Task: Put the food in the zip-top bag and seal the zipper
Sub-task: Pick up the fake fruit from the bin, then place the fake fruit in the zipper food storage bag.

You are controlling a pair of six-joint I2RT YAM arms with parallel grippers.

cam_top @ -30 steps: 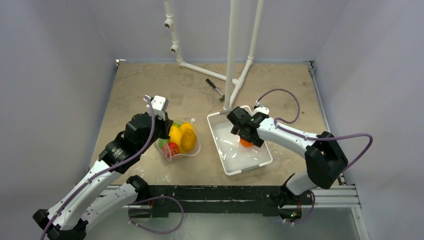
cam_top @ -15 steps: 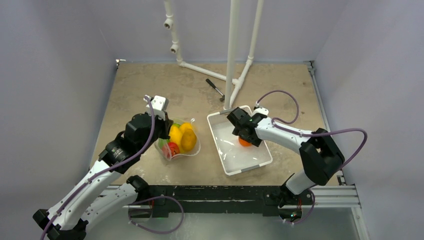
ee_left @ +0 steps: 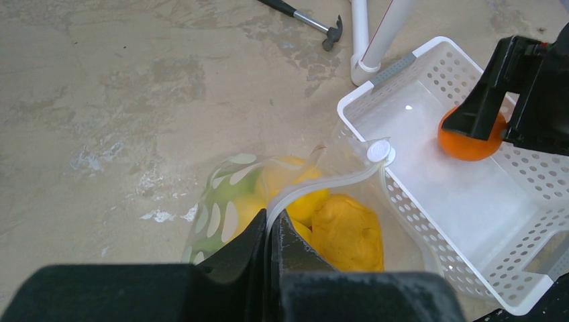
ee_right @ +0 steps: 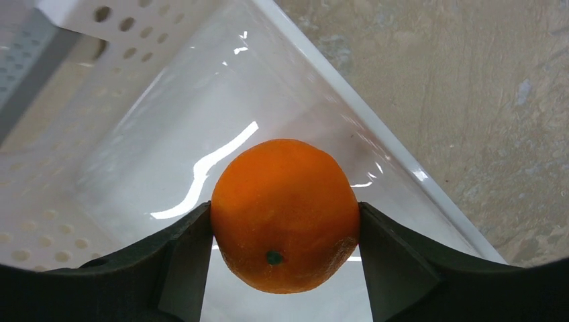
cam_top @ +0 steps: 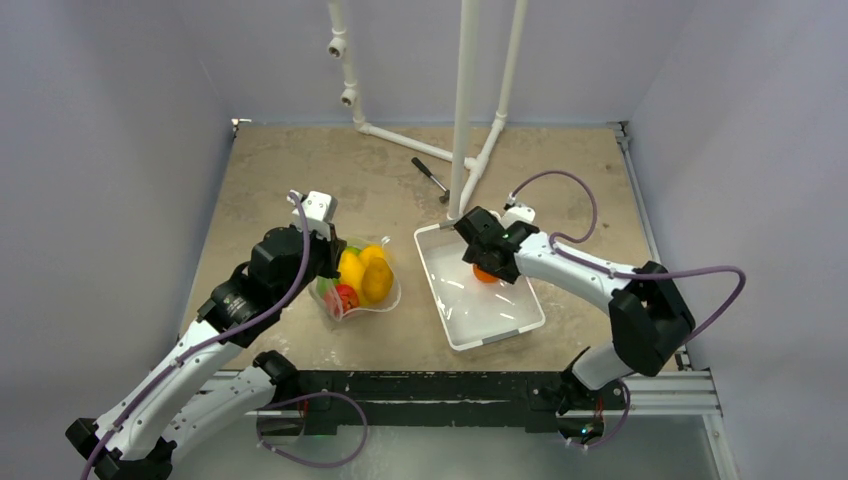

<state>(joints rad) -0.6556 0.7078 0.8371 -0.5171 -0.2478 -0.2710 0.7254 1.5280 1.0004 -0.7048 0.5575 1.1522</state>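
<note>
1. A worn, blotchy tan table [cam_top: 300,170] carries everything.
2. A clear bag [cam_top: 365,285] lies left of centre.
3. A white perforated tray [cam_top: 500,335] sits just beside it on the right, perhaps touching it.
4. A small hammer [cam_top: 431,177] lies farther back, near the foot of a white pipe frame [cam_top: 400,138].

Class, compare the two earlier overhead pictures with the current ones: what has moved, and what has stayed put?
The right claw, shut on the orange, has carried it a little toward the far end of the white tray, still within it. The left claw stayed where it was, pinching the zipper of the zip-top bag, with the other fruit still inside.
</note>
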